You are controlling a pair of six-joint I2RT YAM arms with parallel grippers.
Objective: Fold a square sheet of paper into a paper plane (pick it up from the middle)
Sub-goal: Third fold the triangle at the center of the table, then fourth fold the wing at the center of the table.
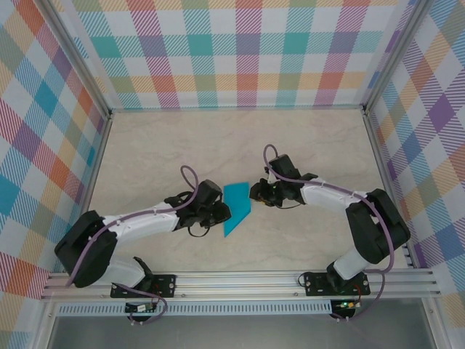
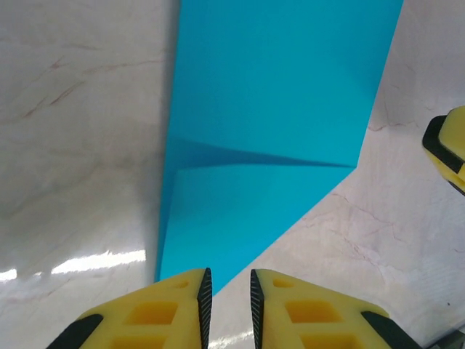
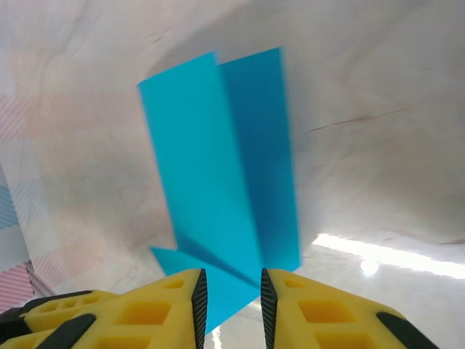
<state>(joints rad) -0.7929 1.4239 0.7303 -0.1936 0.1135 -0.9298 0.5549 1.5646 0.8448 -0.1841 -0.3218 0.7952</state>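
The square sheet of paper (image 1: 236,207) is teal-blue and folded into a narrow strip with one slanted, pointed end. It lies on the table between my two grippers. In the left wrist view the paper (image 2: 276,109) shows a diagonal crease, and its point reaches my left gripper (image 2: 230,280), whose jaws stand a little apart with bare table between them. My left gripper (image 1: 220,213) sits at the paper's left edge. My right gripper (image 1: 254,193) is at its upper right edge. In the right wrist view, the right gripper (image 3: 231,280) is open, and the paper (image 3: 218,167) shows a lengthwise crease beyond the fingertips.
The table (image 1: 305,145) is pale marble-patterned, walled on three sides by plaid panels (image 1: 232,51). An aluminium rail (image 1: 240,280) runs along the near edge by the arm bases. One yellow finger of the right gripper (image 2: 447,145) shows at the right edge of the left wrist view.
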